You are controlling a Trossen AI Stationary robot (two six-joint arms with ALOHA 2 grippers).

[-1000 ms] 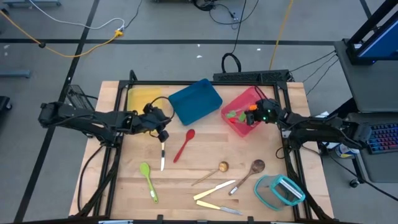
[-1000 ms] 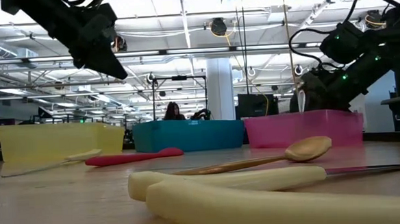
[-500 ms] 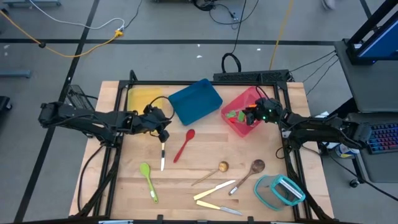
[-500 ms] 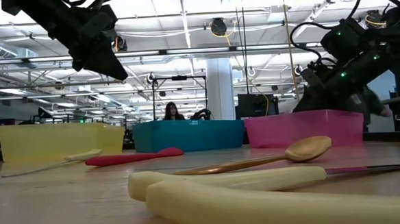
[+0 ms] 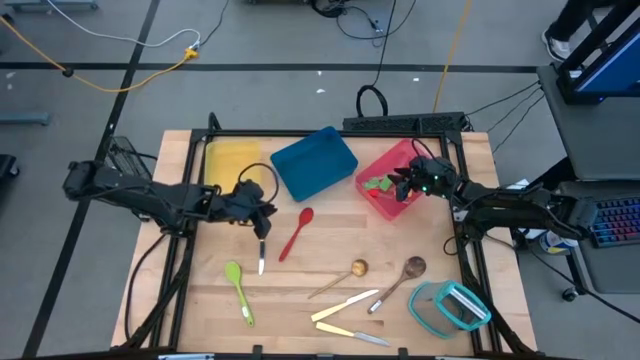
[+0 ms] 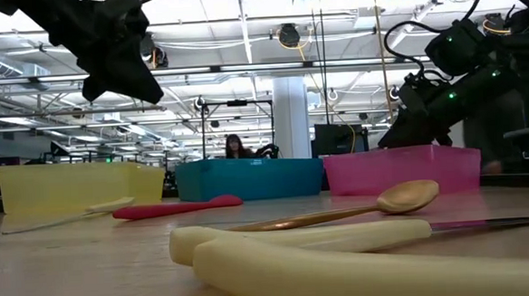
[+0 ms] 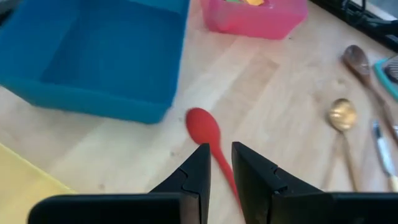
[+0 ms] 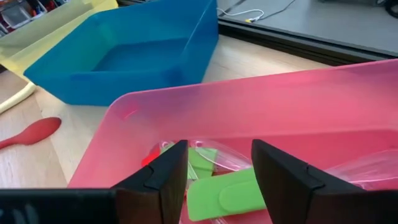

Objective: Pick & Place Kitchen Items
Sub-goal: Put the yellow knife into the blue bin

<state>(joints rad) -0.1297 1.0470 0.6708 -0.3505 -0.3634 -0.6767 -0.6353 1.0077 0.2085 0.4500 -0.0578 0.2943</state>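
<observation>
My left gripper [image 5: 262, 218] hovers above the table near the blue tray [image 5: 313, 162], open by a narrow gap [image 7: 221, 152] with nothing between the fingers. The red spoon [image 7: 205, 127] lies flat on the wood beneath it. My right gripper [image 5: 398, 186] stands open [image 8: 219, 152] over the pink tray [image 8: 280, 106]. Green pieces [image 8: 230, 193] and a red one lie in that tray below its fingers. On the table lie a green spoon [image 5: 238, 290], a small knife [image 5: 262, 254], two wooden spoons [image 5: 405, 272] and cream knives [image 5: 345, 305].
The yellow tray [image 5: 232, 160] sits at the far left beside the blue one. A teal-rimmed clear container [image 5: 448, 306] lies at the near right corner. Bare wood shows between the red spoon and the pink tray. A person shows far behind the table [image 6: 237, 148].
My left gripper has moved a little toward the table's near edge, over the red spoon's side. The orange piece that showed at my right gripper's fingertips above the pink tray no longer shows there.
</observation>
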